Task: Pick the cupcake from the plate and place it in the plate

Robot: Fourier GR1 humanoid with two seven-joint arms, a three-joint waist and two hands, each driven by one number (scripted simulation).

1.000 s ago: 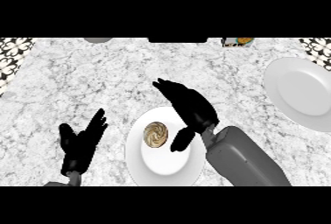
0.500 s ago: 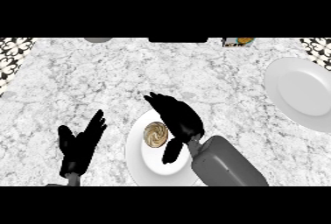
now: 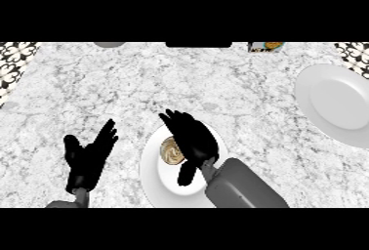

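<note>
Since the last couple of frames my right hand (image 3: 193, 139) had slid in from the right and down, so now it sat over the near plate (image 3: 155, 171) with the fingers spread and straight, palm covering the right side of the cupcake (image 3: 169, 150). So it was open, nothing gripped yet. My left hand (image 3: 88, 157) hadn't budged; it rested open on the counter just left of that plate, fingers up.

Going big to small: the marble counter (image 3: 144, 88) was flat and pale with grey veining, and the stretch between the two plates looked open enough for a carry. Along the back edge there was a dark tiled strip at both corners and a small box-like thing (image 3: 264, 47) I couldn't identify. The far plate (image 3: 338, 107) was well apart on the right, nothing on it, and I figured that was the drop spot.

The cupcake was the small one, sitting left of centre on the near plate, swirly top showing. My guess was it'd be light and soft up top, easy to squash. I'd take it low on the sides, thumb against fingers, and keep off the frosting. The glazed plate looked slick, so it could skid if I nudged it sideways first.
</note>
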